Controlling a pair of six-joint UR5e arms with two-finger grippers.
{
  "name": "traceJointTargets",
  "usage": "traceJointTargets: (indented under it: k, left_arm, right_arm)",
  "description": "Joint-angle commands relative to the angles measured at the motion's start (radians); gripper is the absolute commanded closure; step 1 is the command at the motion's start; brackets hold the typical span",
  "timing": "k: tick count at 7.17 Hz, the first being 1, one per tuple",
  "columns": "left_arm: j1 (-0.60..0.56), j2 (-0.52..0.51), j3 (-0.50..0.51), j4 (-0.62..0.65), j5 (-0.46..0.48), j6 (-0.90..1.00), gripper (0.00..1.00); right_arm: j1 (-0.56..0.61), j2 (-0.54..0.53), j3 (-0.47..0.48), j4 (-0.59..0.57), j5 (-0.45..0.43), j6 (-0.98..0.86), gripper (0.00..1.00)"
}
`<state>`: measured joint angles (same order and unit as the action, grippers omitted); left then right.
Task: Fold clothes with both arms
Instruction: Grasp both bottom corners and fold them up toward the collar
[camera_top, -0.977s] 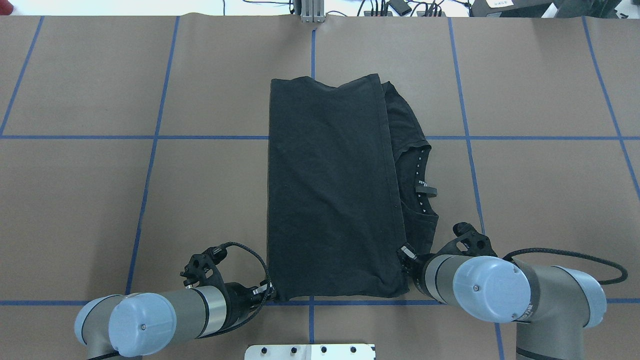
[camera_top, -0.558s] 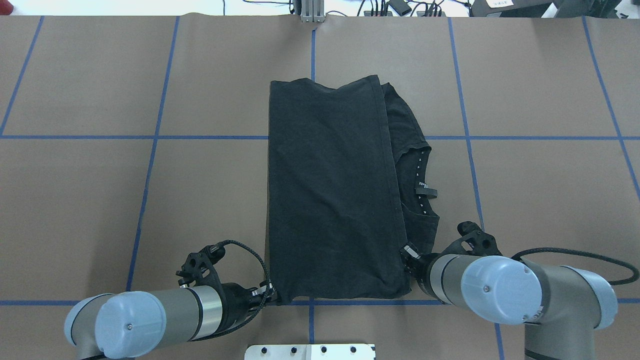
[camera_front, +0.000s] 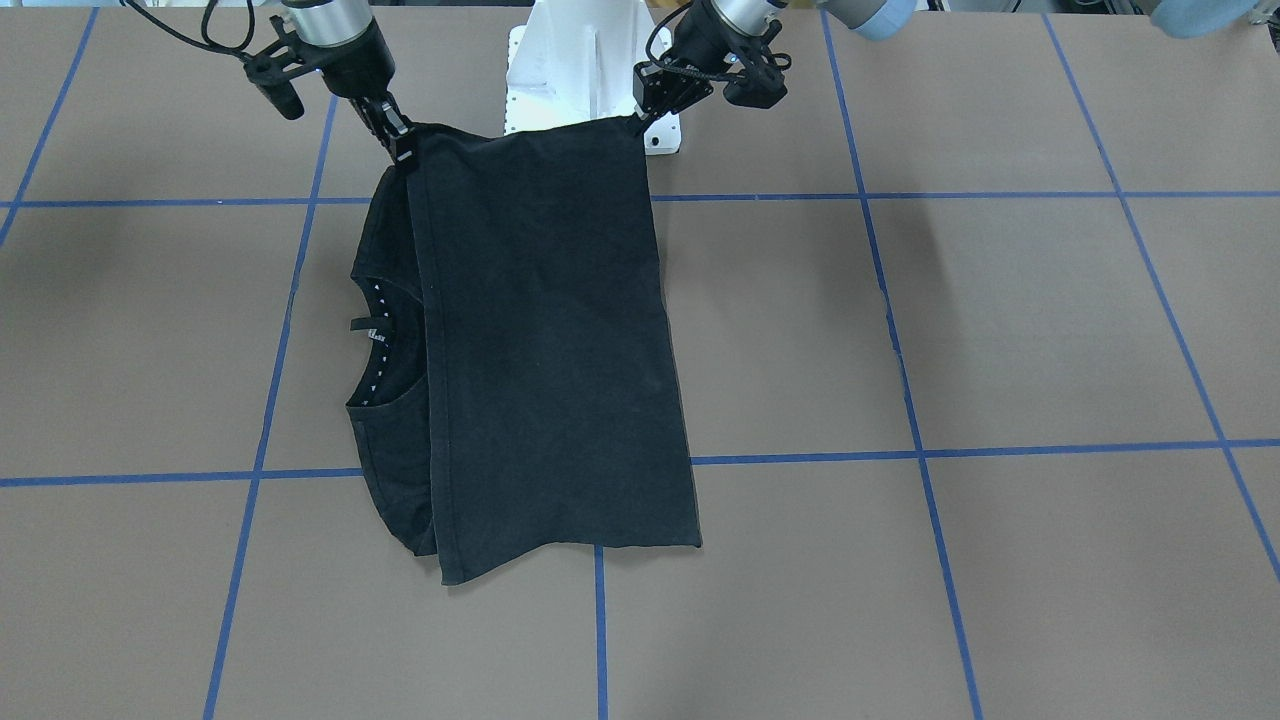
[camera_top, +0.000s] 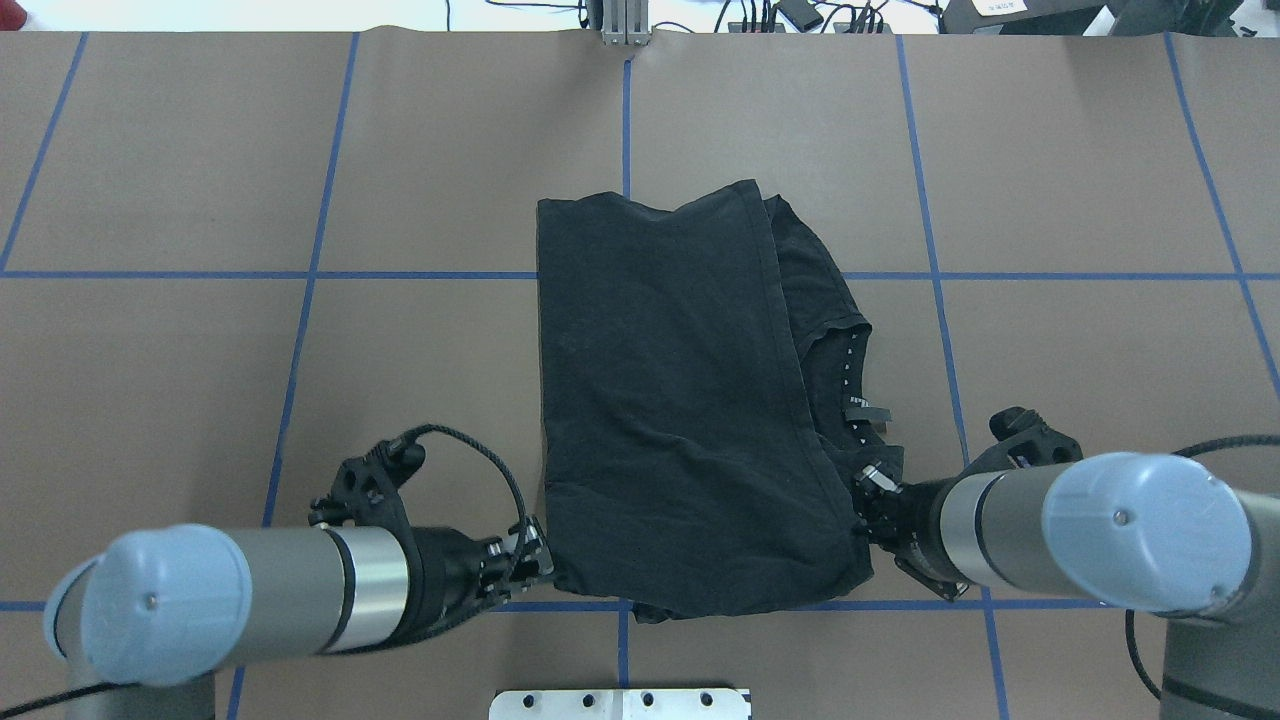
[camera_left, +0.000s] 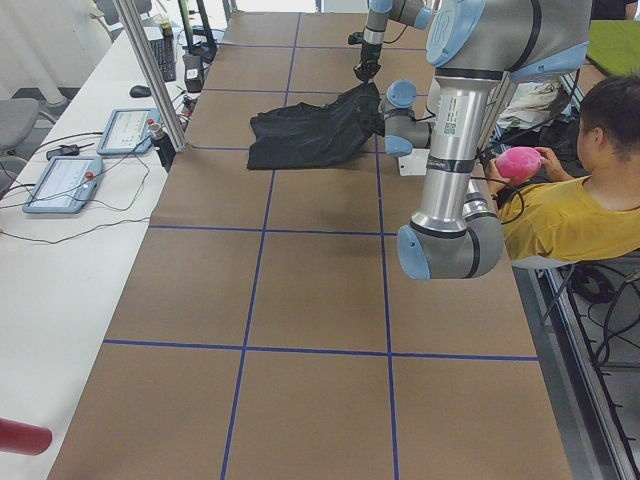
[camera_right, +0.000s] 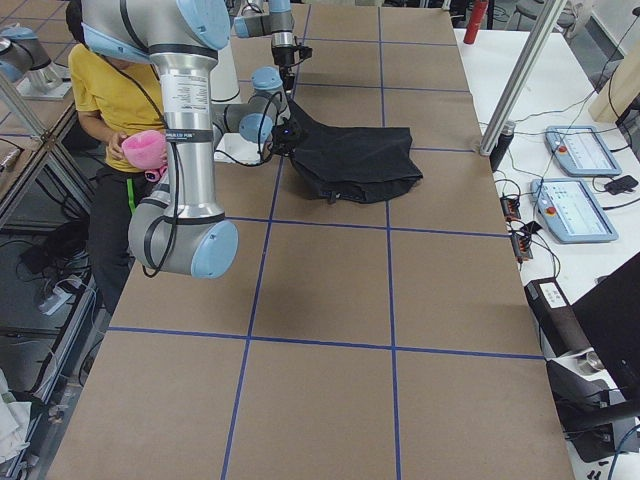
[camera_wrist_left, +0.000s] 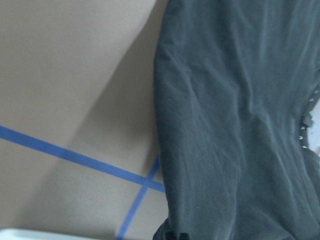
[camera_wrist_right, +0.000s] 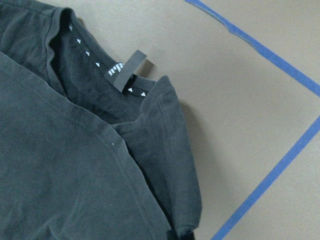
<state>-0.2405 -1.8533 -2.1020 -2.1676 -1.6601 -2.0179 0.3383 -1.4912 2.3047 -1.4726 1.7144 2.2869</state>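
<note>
Two robot arms reach in from the lower edge of the overhead view, over a brown table (camera_top: 150, 400) marked off by blue tape lines (camera_top: 300, 300).

At lower left, the left arm (camera_top: 280, 590) lies almost level. Its left gripper (camera_top: 530, 560) is clenched on the lower left corner of a black T-shirt (camera_top: 680, 400).

The T-shirt fills the middle of the frame, folded into a tall panel. Its upper part lies flat on the table. Its lower edge is raised and stretched between the two claws. To the right of the folded panel the collar (camera_top: 850, 380) shows, with a small tag and a row of white marks inside it.

At lower right, the right gripper (camera_top: 865, 490) is clenched on the shirt's lower right corner, just below the collar. The right arm (camera_top: 1000, 520) runs off the right side of the frame.

A white pedestal plate (camera_top: 620, 703) sits at bottom centre, just below the raised edge.

In the left side view the near arm hides part of the shirt. A seated person (camera_left: 570, 215) in yellow holds a pink object (camera_left: 515, 162) at the right edge, and two tablets (camera_left: 62, 183) lie on a side bench at the left.
</note>
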Motion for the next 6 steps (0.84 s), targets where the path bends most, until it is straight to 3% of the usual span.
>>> traceJointTargets:
  k: [1,3,4,5,6]
  left_arm:
    - [-0.216,-0.065,0.081,0.006,-0.140,0.008,1.00]
    - [-0.360,-0.212,0.300,-0.003,-0.194,0.017,1.00]
    - [-0.408,-0.275,0.412,-0.008,-0.198,0.095,1.00]
    - [-0.451,-0.309,0.495,-0.011,-0.198,0.126,1.00]
    - [-0.482,-0.375,0.616,-0.023,-0.198,0.166,1.00]
  right_arm:
    - [0.198,0.098,-0.075,-0.038,0.161,-0.105,1.00]
    - [0.348,0.288,-0.282,-0.074,0.272,-0.205,1.00]
    - [0.399,0.366,-0.401,-0.077,0.275,-0.280,1.00]
    - [0.428,0.456,-0.541,-0.066,0.275,-0.327,1.00]
    - [0.445,0.585,-0.744,-0.057,0.274,-0.402,1.00]
